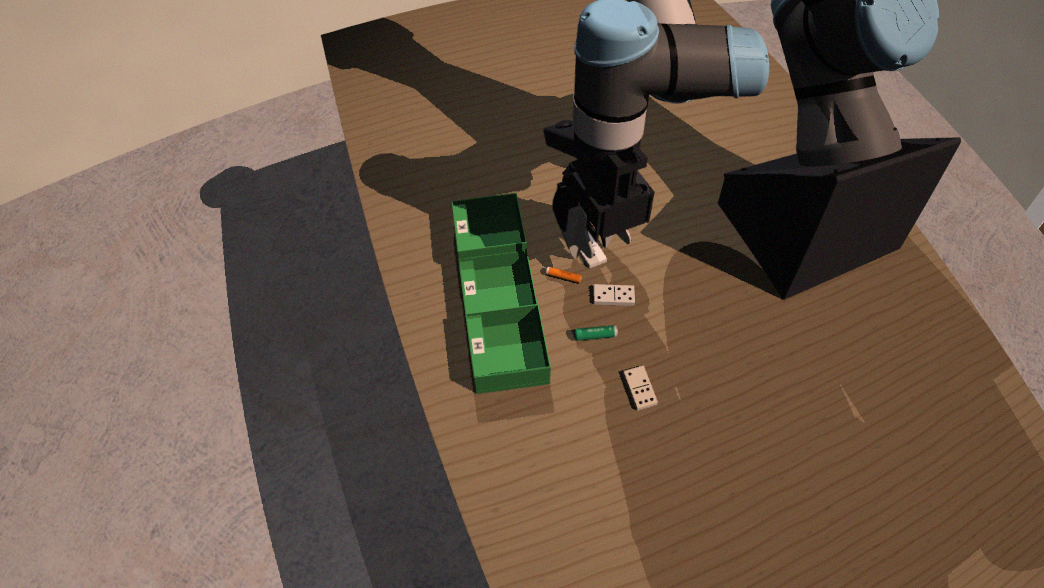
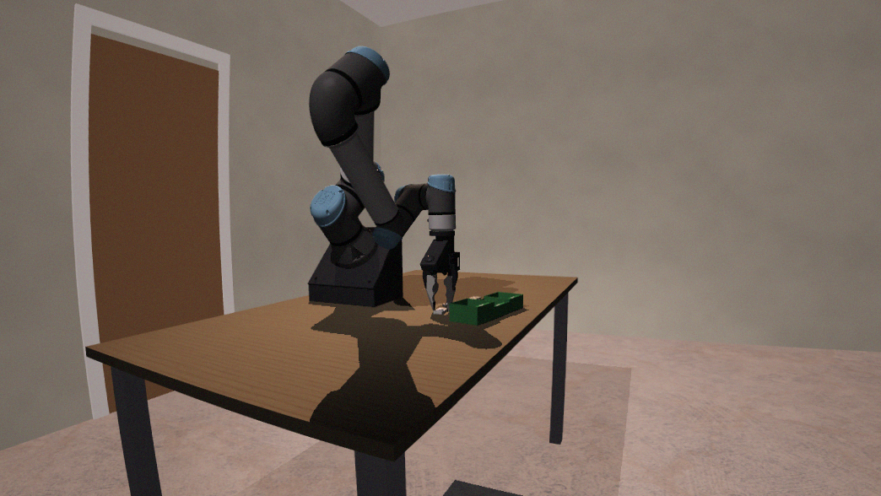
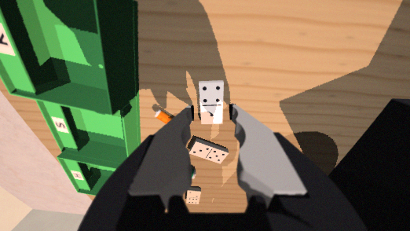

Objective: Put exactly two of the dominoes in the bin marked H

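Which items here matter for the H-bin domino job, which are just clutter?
Job:
- domino between the fingers of the gripper, jaws part open
- middle domino
- far domino
- bin H

Clutter:
- orange marker
- green battery
- bin K
- bin S

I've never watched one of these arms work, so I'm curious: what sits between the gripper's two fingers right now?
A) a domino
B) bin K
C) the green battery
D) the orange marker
A: in the wrist view the gripper has a finger on each side of a white domino lying on the table; it has not closed on it.
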Action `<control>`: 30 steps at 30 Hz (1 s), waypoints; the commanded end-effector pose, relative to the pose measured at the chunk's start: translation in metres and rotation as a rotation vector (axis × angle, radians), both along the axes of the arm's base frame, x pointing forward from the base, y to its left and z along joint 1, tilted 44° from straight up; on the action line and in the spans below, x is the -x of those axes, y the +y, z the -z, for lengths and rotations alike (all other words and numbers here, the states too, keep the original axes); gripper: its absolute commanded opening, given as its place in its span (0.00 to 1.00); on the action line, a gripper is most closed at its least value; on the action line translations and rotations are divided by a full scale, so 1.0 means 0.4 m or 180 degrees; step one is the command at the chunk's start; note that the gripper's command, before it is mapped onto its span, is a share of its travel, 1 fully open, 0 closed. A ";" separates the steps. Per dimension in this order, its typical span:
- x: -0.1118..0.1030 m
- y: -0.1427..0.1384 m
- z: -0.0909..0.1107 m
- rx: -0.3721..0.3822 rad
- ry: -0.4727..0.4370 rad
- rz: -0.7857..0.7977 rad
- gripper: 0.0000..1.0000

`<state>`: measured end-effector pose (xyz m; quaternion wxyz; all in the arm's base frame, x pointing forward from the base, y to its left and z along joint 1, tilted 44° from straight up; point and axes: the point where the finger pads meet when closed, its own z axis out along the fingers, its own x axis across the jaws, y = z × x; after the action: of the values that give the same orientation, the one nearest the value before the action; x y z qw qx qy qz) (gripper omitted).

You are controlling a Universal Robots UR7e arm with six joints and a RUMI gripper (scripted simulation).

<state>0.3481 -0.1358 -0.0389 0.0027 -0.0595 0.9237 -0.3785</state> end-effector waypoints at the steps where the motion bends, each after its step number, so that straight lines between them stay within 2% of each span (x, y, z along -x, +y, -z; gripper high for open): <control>1: 0.000 -0.002 0.001 0.0000 -0.0004 -0.0003 0.24; 9: 0.000 -0.002 0.001 0.0000 -0.0004 -0.0003 0.24; 10: 0.000 -0.002 0.001 0.0000 -0.0004 -0.0003 0.00; 30: 0.000 -0.002 0.001 0.0000 -0.0004 -0.0003 0.00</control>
<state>0.3480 -0.1365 -0.0396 0.0030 -0.0597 0.9237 -0.3785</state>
